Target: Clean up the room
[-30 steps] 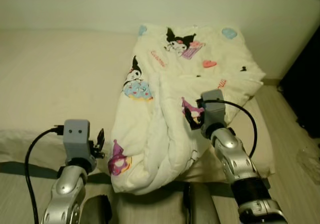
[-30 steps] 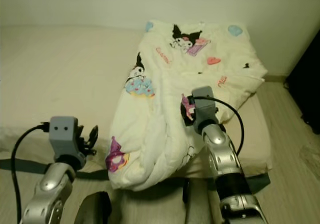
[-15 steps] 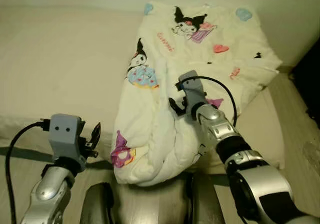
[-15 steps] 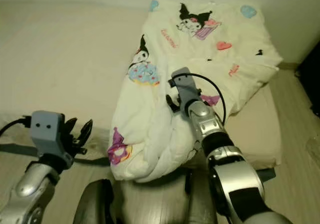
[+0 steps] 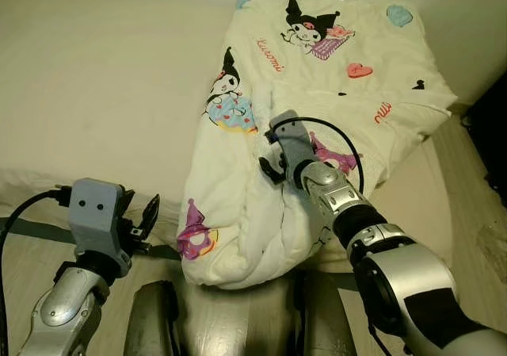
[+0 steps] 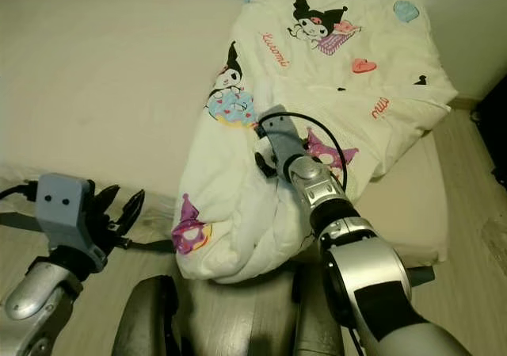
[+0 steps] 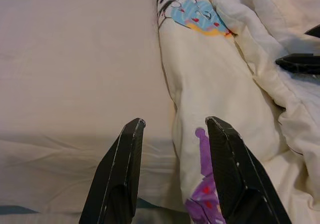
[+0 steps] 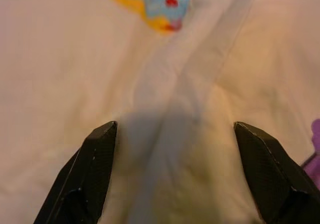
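A cream comforter (image 5: 333, 78) printed with cartoon figures lies bunched on the right half of a pale mattress (image 5: 103, 94), its lower corner hanging over the front edge. My right gripper (image 5: 268, 151) is open and pressed onto a raised fold in the comforter's middle; its wrist view has that fold (image 8: 190, 84) between the spread fingers (image 8: 97, 159). My left gripper (image 6: 119, 207) is open at the mattress's front edge, left of the comforter's hanging corner (image 7: 200, 149), touching nothing.
A dark piece of furniture (image 5: 487, 134) stands on the wooden floor (image 5: 475, 221) to the right of the bed. A dark strap (image 5: 32, 231) runs along the bed base. My own legs (image 5: 158, 324) are close against the bed's front.
The camera has tipped down and closer to the bed. My right gripper has moved left and further onto the comforter, to its middle fold. The left gripper has kept its place.
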Tool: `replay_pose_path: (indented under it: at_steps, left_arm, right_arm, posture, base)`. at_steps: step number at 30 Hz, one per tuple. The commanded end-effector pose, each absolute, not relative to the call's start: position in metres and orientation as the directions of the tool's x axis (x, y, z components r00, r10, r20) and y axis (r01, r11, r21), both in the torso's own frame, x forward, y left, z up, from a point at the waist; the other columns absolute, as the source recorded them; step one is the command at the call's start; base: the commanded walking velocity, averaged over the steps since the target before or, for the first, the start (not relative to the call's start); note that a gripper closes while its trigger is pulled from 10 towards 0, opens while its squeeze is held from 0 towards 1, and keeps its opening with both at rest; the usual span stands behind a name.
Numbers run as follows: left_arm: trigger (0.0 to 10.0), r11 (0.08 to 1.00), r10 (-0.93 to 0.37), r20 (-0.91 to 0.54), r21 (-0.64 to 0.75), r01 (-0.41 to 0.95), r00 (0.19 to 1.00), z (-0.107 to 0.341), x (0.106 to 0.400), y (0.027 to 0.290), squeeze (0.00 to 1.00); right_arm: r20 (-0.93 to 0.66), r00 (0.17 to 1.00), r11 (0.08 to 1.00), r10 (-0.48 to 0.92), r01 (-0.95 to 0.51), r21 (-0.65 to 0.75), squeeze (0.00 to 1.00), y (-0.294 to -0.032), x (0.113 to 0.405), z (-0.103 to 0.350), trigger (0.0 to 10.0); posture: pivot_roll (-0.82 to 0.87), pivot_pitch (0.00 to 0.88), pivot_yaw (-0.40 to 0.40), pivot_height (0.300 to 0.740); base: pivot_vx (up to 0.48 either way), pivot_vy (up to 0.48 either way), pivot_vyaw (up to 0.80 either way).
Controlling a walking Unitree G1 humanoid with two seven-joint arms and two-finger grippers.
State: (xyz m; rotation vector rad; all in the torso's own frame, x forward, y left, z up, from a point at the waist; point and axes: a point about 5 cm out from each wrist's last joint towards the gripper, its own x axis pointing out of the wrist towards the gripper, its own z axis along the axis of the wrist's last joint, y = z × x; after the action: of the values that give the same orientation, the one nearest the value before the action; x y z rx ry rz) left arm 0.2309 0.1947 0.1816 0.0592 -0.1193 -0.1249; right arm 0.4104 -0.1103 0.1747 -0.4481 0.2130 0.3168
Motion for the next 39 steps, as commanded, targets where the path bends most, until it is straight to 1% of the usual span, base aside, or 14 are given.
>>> replay_pose_path:
  at_steps: [1, 3, 4, 16, 17, 20, 22, 24, 26, 29, 30, 31, 35, 39]
  left_arm:
    - [10.0, 0.99, -0.128, 0.086, 0.068, 0.122, 0.988, 0.18, 0.226, 0.199, 0.0]
    - [10.0, 0.992, -0.112, 0.065, 0.071, 0.107, 0.992, 0.178, 0.226, 0.204, 0.0]
    - [10.0, 0.992, -0.105, 0.059, 0.073, 0.1, 0.993, 0.177, 0.226, 0.206, 0.0]
    - [10.0, 0.994, -0.079, 0.056, 0.084, 0.075, 0.995, 0.178, 0.227, 0.212, 0.0]
    - [10.0, 0.993, -0.074, 0.066, 0.1, 0.068, 0.995, 0.182, 0.227, 0.215, 0.0]
    - [10.0, 0.993, -0.074, 0.066, 0.1, 0.068, 0.995, 0.182, 0.227, 0.215, 0.0]
    - [10.0, 0.99, -0.091, 0.082, 0.112, 0.081, 0.993, 0.188, 0.229, 0.215, 0.0]
    - [10.0, 0.989, -0.106, 0.09, 0.115, 0.095, 0.99, 0.19, 0.23, 0.213, 0.0]
    - [10.0, 0.985, -0.13, 0.093, 0.122, 0.119, 0.987, 0.192, 0.23, 0.209, 0.0]
    - [10.0, 0.985, -0.134, 0.09, 0.123, 0.123, 0.987, 0.191, 0.23, 0.208, 0.0]
    - [10.0, 0.985, -0.135, 0.085, 0.124, 0.124, 0.987, 0.188, 0.23, 0.208, 0.0]
    - [10.0, 0.985, -0.135, 0.085, 0.124, 0.124, 0.987, 0.188, 0.23, 0.208, 0.0]
    - [10.0, 0.986, -0.129, 0.079, 0.119, 0.119, 0.989, 0.186, 0.23, 0.209, 0.0]
    - [10.0, 0.986, -0.128, 0.078, 0.115, 0.119, 0.989, 0.186, 0.23, 0.209, 0.0]
  right_arm:
    - [-0.318, 0.925, 0.832, 0.21, -0.34, -0.438, 0.79, -0.115, 0.409, 0.168, 10.0]
    - [-0.33, 0.927, 0.817, 0.18, -0.328, -0.474, 0.31, -0.117, 0.41, 0.168, 10.0]
    - [-0.33, 0.928, 0.813, 0.173, -0.324, -0.484, 0.0, -0.117, 0.41, 0.169, 10.0]
    - [-0.294, 0.945, 0.819, 0.141, -0.278, -0.501, 0.0, -0.122, 0.413, 0.177, 10.0]
    - [-0.249, 0.937, 0.908, 0.244, -0.311, -0.281, 0.0, -0.11, 0.415, 0.187, 10.0]
    - [-0.249, 0.937, 0.908, 0.244, -0.311, -0.281, 0.0, -0.11, 0.415, 0.187, 10.0]
    - [-0.209, 0.924, 0.928, 0.32, -0.351, -0.128, 0.0, -0.1, 0.415, 0.193, 10.0]
    - [-0.205, 0.911, 0.918, 0.358, -0.383, -0.099, 0.0, -0.094, 0.414, 0.192, 10.0]
    - [-0.222, 0.878, 0.885, 0.425, -0.455, -0.104, 0.0, -0.083, 0.41, 0.187, 10.0]
    - [-0.239, 0.867, 0.872, 0.437, -0.474, -0.125, 0.0, -0.08, 0.408, 0.183, 10.0]
    - [-0.288, 0.839, 0.827, 0.461, -0.524, -0.203, 0.0, -0.076, 0.405, 0.175, 10.0]
    - [-0.288, 0.839, 0.827, 0.461, -0.524, -0.203, 0.0, -0.076, 0.405, 0.175, 10.0]
    - [-0.355, 0.802, 0.736, 0.48, -0.588, -0.336, 0.0, -0.072, 0.401, 0.166, 10.0]
    - [-0.351, 0.8, 0.726, 0.487, -0.594, -0.346, 0.0, -0.071, 0.401, 0.167, 10.0]
  posture:
    - [0.11, 0.362, -0.049, 0.551]
    - [0.11, 0.367, -0.05, 0.551]
    - [0.11, 0.367, -0.05, 0.551]
    - [0.11, 0.377, -0.061, 0.551]
    - [0.12, 0.382, -0.062, 0.551]
    - [0.12, 0.382, -0.062, 0.551]
    - [0.12, 0.39, -0.06, 0.551]
    - [0.12, 0.392, -0.061, 0.551]
    - [0.12, 0.392, -0.061, 0.551]
    - [0.12, 0.386, -0.06, 0.551]
    - [0.12, 0.388, -0.061, 0.551]
    - [0.12, 0.388, -0.061, 0.551]
    - [0.11, 0.393, -0.061, 0.551]
    - [0.11, 0.393, -0.061, 0.551]
  base:
    - [0.0, 0.0, 0.0]
    - [0.0, 0.0, 0.0]
    - [0.0, 0.0, 0.0]
    - [0.0, 0.0, 0.0]
    - [0.0, 0.0, 0.0]
    - [0.0, 0.0, 0.0]
    - [0.0, 0.0, 0.0]
    - [0.0, 0.0, 0.0]
    - [0.0, 0.0, 0.0]
    - [0.0, 0.0, 0.0]
    - [0.0, 0.0, 0.0]
    - [0.0, 0.0, 0.0]
    - [0.0, 0.0, 0.0]
    - [0.0, 0.0, 0.0]
